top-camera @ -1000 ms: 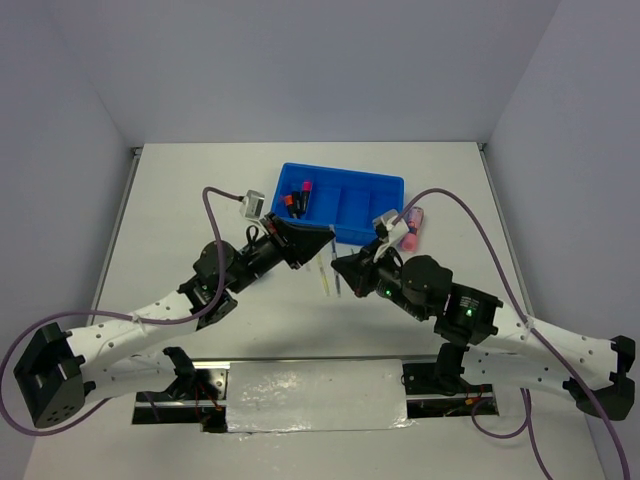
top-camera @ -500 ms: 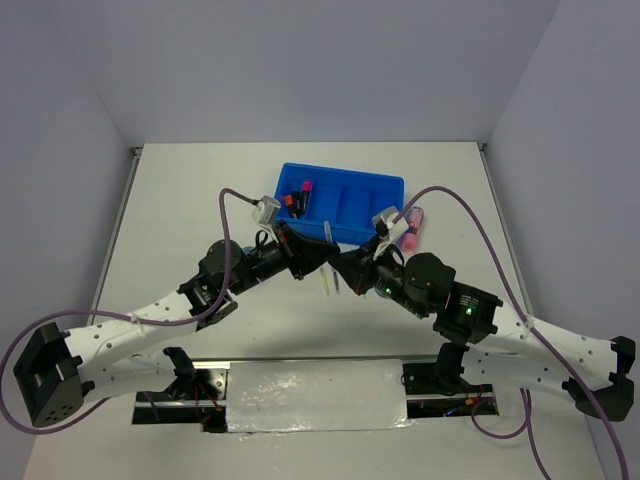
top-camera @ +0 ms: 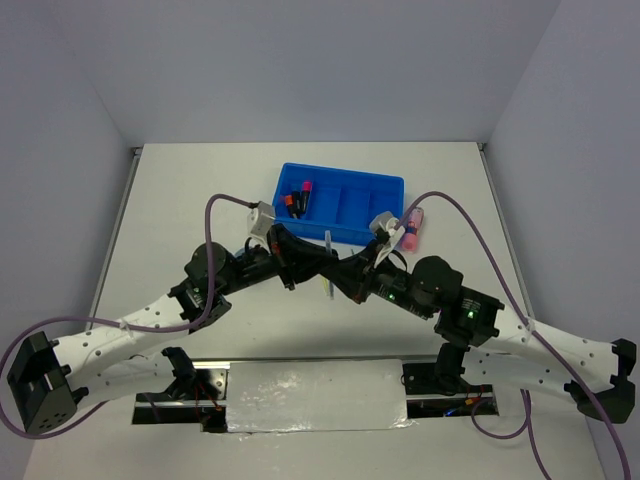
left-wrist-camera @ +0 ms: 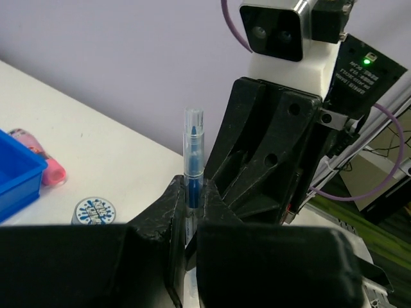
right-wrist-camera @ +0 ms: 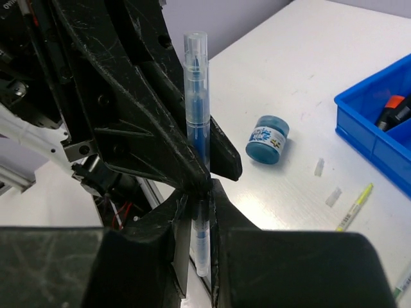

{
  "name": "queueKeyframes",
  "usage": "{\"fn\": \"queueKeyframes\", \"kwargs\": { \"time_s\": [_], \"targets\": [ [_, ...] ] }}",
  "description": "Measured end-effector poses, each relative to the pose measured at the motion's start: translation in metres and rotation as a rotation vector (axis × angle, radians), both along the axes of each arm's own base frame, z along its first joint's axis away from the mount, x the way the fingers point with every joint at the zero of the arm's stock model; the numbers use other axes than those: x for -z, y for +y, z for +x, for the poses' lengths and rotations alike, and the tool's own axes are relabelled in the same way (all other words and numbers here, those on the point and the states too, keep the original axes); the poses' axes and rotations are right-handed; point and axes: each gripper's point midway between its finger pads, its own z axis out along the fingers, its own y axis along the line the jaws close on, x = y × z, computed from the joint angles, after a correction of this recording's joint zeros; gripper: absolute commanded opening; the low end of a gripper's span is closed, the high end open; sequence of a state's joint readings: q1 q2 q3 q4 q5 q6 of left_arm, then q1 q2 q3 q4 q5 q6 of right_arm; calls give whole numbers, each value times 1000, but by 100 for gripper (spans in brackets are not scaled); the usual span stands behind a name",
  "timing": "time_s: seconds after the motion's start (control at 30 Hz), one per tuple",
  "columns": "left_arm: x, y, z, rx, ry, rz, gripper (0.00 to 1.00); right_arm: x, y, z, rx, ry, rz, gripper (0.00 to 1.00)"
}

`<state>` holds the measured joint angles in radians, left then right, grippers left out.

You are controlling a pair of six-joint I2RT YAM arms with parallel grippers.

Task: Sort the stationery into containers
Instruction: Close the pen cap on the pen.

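At the centre of the top view, just below the blue tray point(top-camera: 385, 186), the left gripper point(left-wrist-camera: 191, 208) and the right gripper point(right-wrist-camera: 196, 204) now meet tip to tip. A second ago they stood apart, with bare table point(top-camera: 190, 200) showing between them. Half a second ago the gap had nearly gone.

Change noted: both arms have converged on one item, a clear blue pen point(right-wrist-camera: 196, 90), which stands upright between them.

Grip state: in the left wrist view, the left fingers are clamped on the lower barrel of the pen. In the right wrist view, the right fingers are clamped on the same barrel from the opposite side. Both appear to be grasping it at once. The pen is lifted off the table and is outside the tray.

Assessment: this reads as a handover in mid-air. The pen is not yet sorted, and one gripper must let go before the other can carry it to a compartment. Which arm is to keep it cannot be told.

Remaining stock: highlighters point(top-camera: 298, 196) lie in the leftmost compartment of the tray. On the table are a yellow pen point(right-wrist-camera: 353, 206), a small blue jar with a white label point(right-wrist-camera: 268, 139) and, at the right end of the tray, a pink tube point(top-camera: 412, 224). The task is judged well short of complete.

Risk: a release out of step could tip or drop the pen.
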<state>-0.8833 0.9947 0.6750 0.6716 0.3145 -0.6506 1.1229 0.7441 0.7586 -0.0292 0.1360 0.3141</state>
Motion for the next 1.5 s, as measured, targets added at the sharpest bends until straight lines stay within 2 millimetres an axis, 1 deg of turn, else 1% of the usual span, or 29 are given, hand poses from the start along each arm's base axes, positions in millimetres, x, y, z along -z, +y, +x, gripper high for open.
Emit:
{"fn": "queueKeyframes", "kwargs": {
  "time_s": [0.07,0.1,0.13,0.17,0.2,0.23,0.27,0.47,0.63,0.77,0.83,0.9,0.97,1.03,1.07,1.13,1.17,1.23,1.27,1.33,1.37,1.5],
  "targets": [
    [-3,0,-1,6,-10,-12,27,-3,0,-2,-8,-8,12,0],
    [-4,0,-2,7,-15,-14,46,-5,-1,-2,-10,-13,21,0],
    [-4,0,-2,6,-21,-13,56,-5,-1,-3,-15,-16,27,0],
    [-3,0,-1,0,-20,-9,70,-5,-1,-5,-21,-17,31,0],
    [-2,1,3,-21,-22,-3,80,-5,-2,-6,-25,-18,31,0],
    [-2,2,5,-32,-19,1,93,-5,-3,-6,-25,-22,32,0],
    [-2,3,7,-45,-12,5,99,-5,-4,-6,-22,-23,29,0],
    [-14,9,12,-98,-38,28,99,-4,-3,-5,-24,-32,19,0],
    [-27,13,15,-128,-65,18,99,7,4,-3,-30,-19,-16,0],
    [-32,16,19,-158,-67,12,92,10,6,-4,-42,-13,-26,0],
    [-33,17,22,-175,-74,16,85,10,6,-4,-46,-15,-26,0],
    [-32,17,24,-184,-76,21,83,10,6,-4,-46,-16,-27,0],
    [-31,18,25,-189,-73,26,78,10,6,-5,-47,-18,-27,0],
    [-31,18,26,-195,-70,27,70,10,6,-5,-50,-18,-26,0],
    [-31,18,26,-196,-70,27,60,10,6,-5,-52,-18,-26,0],
    [-31,18,26,-196,-68,26,47,10,7,-6,-59,-21,-27,0],
    [-31,18,26,-196,-70,26,34,10,7,-7,-61,-22,-28,0],
    [-31,17,24,-185,-70,23,24,11,7,-7,-62,-21,-34,0],
    [-32,16,22,-176,-75,23,16,11,7,-6,-60,-21,-36,0],
    [-32,15,19,-163,-78,21,7,11,6,-5,-58,-26,-42,0],
    [-33,15,19,-159,-79,18,0,11,6,-5,-58,-29,-44,0],
    [-35,15,17,-149,-88,12,0,8,7,-2,-48,-37,-62,0]
  ]
}}
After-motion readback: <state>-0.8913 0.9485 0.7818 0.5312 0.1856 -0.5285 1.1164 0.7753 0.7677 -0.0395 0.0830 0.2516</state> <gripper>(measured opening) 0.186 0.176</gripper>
